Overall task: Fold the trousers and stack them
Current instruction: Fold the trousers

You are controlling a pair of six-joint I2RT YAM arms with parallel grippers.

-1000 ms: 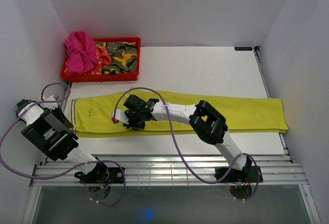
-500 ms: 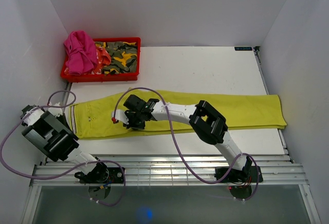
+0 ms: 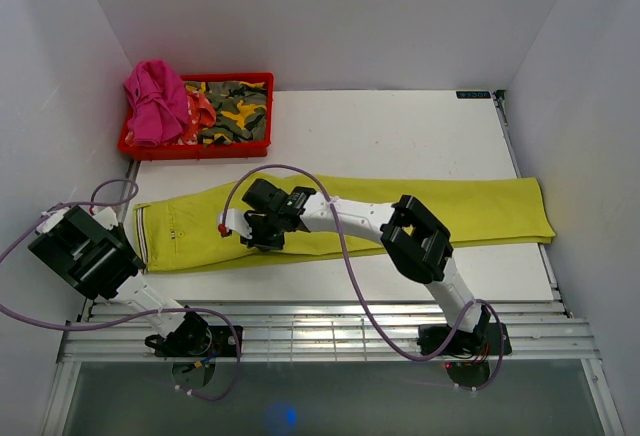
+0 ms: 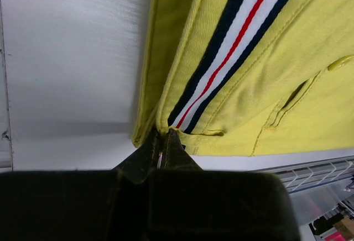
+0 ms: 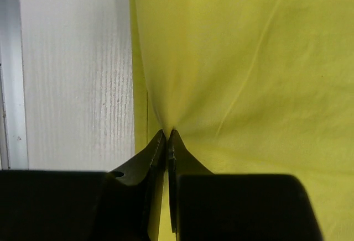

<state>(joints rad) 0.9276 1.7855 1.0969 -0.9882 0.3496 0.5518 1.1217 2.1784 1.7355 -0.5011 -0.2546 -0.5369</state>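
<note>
The trousers point(image 3: 450, 211) lie stretched flat across the table, waistband at the left and leg ends at the right. My left gripper point(image 4: 161, 136) is shut on the waistband's near corner, where a navy, white and red stripe point(image 4: 232, 42) runs along the yellow-green cloth point(image 4: 276, 86). In the top view its fingers are hidden under the left arm point(image 3: 85, 251) beside the waistband. My right gripper point(image 3: 263, 236) stands over the upper leg, close to the near edge. In its wrist view the right gripper point(image 5: 167, 136) is shut on a pinch of the cloth point(image 5: 249, 58), which puckers toward the tips.
A red bin point(image 3: 200, 147) at the back left holds a pink garment point(image 3: 155, 96) and a camouflage one point(image 3: 235, 111). White walls close in left, right and behind. A slatted metal rail point(image 3: 320, 321) runs along the near table edge.
The trousers have slid leftward, the leg ends pulling away from the right wall. My left arm has drawn back toward the near left with the waistband corner. The right gripper stayed pinched on the cloth.
</note>
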